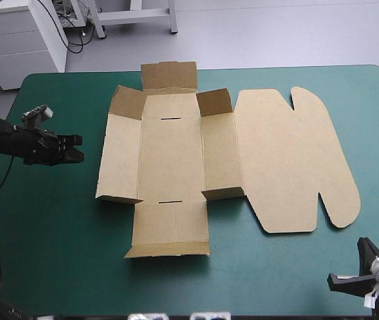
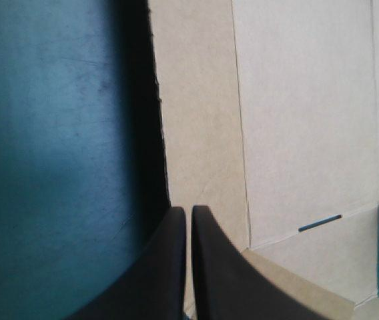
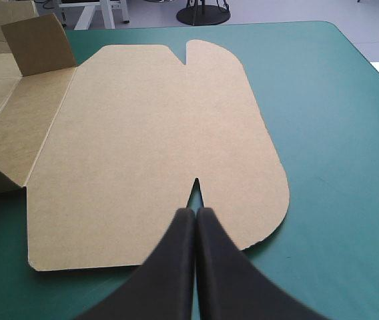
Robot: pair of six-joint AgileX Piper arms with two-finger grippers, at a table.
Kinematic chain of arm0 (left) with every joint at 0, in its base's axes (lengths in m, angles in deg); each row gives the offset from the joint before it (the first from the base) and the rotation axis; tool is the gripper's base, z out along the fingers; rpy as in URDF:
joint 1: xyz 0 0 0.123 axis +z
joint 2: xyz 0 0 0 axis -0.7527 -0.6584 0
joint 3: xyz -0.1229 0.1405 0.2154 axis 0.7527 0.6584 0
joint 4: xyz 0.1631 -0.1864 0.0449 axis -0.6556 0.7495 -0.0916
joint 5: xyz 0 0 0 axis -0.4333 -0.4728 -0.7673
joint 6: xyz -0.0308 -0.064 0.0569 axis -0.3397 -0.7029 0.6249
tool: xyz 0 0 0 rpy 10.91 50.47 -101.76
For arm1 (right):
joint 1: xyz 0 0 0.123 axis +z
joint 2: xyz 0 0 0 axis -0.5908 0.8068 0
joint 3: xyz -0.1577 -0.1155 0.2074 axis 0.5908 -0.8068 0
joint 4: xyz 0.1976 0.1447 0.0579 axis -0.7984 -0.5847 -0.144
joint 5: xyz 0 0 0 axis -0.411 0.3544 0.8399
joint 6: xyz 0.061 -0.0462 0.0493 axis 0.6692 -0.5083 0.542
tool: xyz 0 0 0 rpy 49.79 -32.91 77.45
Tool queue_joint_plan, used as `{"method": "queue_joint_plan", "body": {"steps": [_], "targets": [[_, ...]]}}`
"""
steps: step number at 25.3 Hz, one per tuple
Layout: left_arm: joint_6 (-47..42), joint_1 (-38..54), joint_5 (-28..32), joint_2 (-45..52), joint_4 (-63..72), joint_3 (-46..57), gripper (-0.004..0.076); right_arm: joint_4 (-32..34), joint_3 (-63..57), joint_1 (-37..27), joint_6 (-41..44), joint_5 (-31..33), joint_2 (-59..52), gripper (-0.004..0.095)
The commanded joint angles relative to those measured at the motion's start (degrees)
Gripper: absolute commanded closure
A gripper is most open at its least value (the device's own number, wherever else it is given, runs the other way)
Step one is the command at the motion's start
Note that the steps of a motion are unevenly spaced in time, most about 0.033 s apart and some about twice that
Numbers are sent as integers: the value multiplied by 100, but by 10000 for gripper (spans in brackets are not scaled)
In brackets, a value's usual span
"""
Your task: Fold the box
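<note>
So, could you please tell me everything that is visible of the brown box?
The box is one cut sheet of brown board, creased and unfolded, lying near the middle of the teal-green cover. Its wide lid, with rounded corners and two notches, lies flat on the right. Flaps at the corners stand partly raised, and the base panel shows two thin slots. It touches only the cover; the left hand and the right hand, both shut, are clear of it.
</note>
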Motion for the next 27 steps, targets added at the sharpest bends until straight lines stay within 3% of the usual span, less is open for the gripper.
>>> {"method": "queue_joint_plan", "body": {"steps": [1,6,11,16,27], "targets": [[71,207,-330,-71,807,-198,709,-6,162,-37,-11,-426,79,922],[356,-21,-15,-272,771,-198,687,-6,162,-37,-11,-426,79,922],[827,-178,76,-283,485,-198,416,-6,162,-37,-11,-426,79,922],[594,-200,141,-318,451,-198,237,-6,162,-37,-11,-426,79,922],[131,-388,-47,-907,526,-198,225,-6,162,-37,-11,-426,79,922]]}}
